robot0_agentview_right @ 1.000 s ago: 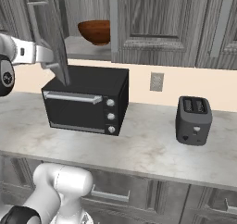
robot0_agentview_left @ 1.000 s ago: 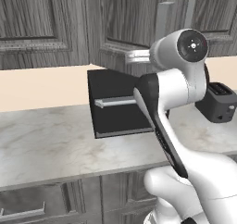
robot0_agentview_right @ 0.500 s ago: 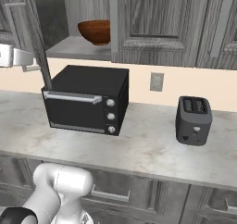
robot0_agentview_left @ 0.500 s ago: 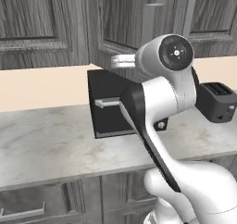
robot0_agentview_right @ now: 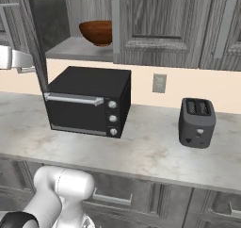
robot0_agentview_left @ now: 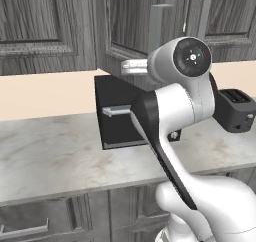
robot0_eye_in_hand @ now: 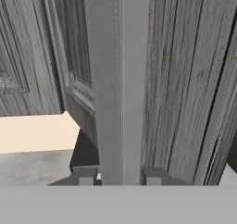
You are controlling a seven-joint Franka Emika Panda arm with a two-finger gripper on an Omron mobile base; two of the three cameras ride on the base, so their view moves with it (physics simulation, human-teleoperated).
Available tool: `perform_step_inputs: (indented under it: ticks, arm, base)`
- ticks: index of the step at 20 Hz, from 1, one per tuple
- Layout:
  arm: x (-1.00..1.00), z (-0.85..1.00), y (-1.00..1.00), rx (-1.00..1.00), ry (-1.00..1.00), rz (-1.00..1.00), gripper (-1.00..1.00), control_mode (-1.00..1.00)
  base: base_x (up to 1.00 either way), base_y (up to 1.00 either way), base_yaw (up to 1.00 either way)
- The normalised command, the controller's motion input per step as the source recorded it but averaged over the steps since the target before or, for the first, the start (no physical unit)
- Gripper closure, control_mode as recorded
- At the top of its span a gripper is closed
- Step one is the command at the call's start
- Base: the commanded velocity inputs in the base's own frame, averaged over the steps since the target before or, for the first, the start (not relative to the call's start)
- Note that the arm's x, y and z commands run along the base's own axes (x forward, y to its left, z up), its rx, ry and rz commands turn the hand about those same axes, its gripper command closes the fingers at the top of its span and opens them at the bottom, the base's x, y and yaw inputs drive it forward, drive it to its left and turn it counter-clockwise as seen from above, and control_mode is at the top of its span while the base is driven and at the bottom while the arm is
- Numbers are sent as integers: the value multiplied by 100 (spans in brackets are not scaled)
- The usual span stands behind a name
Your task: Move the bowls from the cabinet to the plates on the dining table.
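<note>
The gripper (robot0_eye_in_hand: 118, 176) sits right at the cabinet (robot0_agentview_right: 155, 24) door's silver bar handle (robot0_eye_in_hand: 115, 79) — one dark fingertip to each side of the bar, which runs lengthwise straight up the hand view between them. The jaws look drawn in close on that handle, apparently clamped on it, though the contact itself sits so low in the hand view that I would not swear to it.

The door (robot0_agentview_left: 135, 26) stands swung out, so the shelf behind it is open to the room. On that shelf rests the reddish-brown bowl (robot0_agentview_right: 96, 32), set toward the shelf's right side, close by the edge of the neighbouring shut door and directly above the black toaster oven (robot0_agentview_right: 87, 100) on the counter (robot0_agentview_right: 141, 147).

What matters for the next reach: the bowl lies off to the gripper's right and deeper in, behind the plane of the door the hand is on (the hand itself is out at the left edge of the right base view). To get at it, I judge the arm must let go of the bar and come round the door's free edge.
</note>
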Motion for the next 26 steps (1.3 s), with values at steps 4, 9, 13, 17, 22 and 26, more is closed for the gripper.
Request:
perform_step_inputs:
  ticks: [4,9,13,17,22,26]
  arm:
    - [-21,0,2,0,0,0,-100,-100]
    - [-90,1,3,0,-5,0,-100,-100]
    - [-96,0,-3,0,-7,0,-100,-100]
    - [-82,0,-54,2,-1,-6,-100,-100]
    - [-64,0,-63,7,0,-9,-100,-100]
    - [-23,1,-59,4,0,-8,-100,-100]
  base:
    - [0,0,0]
    - [0,0,0]
    - [0,0,0]
    - [0,0,0]
    - [0,0,0]
    - [0,0,0]
